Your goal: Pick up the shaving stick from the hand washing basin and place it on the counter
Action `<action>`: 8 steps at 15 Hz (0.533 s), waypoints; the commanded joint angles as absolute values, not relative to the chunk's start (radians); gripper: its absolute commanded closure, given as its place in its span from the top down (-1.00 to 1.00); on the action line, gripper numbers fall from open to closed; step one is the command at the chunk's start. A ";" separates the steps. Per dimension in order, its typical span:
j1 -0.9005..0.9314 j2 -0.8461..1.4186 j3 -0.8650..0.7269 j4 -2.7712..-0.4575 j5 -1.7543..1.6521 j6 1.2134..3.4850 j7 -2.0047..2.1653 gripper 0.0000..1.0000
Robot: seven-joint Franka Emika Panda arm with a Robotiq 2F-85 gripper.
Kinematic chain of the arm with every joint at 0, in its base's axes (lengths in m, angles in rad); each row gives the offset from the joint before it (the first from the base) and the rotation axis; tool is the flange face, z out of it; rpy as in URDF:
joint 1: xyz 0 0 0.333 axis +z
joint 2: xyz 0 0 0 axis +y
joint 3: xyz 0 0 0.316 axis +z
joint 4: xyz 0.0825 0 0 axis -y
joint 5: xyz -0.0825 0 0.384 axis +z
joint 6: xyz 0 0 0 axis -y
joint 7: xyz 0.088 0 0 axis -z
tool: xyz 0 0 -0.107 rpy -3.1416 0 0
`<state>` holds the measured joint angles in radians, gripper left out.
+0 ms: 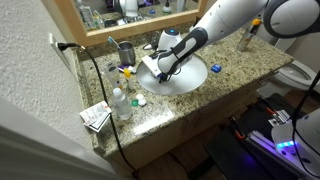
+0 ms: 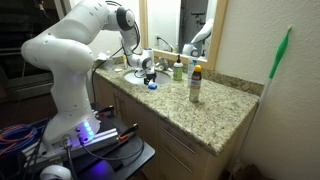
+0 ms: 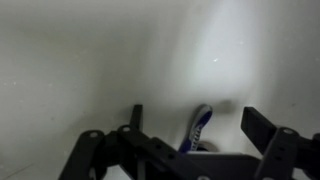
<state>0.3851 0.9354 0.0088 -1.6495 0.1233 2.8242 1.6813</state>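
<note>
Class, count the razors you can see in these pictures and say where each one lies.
1. The razor lies in the white basin, between the open gripper's fingers. Others could hide in the clutter on the counter, which is too small to tell.

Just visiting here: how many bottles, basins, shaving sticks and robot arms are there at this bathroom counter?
Bottles: at least 4
Basin: 1
Shaving stick: 1
Robot arm: 1
Total: at least 7
</note>
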 commanded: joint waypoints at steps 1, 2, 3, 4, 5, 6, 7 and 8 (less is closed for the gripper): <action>0.389 0.940 0.011 -1.652 0.166 2.857 1.688 1.00; 0.407 0.933 -0.009 -1.659 0.174 2.842 1.724 1.00; 0.420 0.927 -0.023 -1.664 0.185 2.823 1.764 1.00; 0.431 0.928 -0.037 -1.666 0.185 2.829 1.800 1.00; 0.442 0.929 -0.050 -1.667 0.184 2.842 1.833 1.00; 0.451 0.929 -0.061 -1.668 0.181 2.841 1.867 1.00; 0.460 0.927 -0.070 -1.670 0.179 2.830 1.902 1.00; 0.431 0.934 -0.041 -1.653 0.158 2.827 1.855 1.00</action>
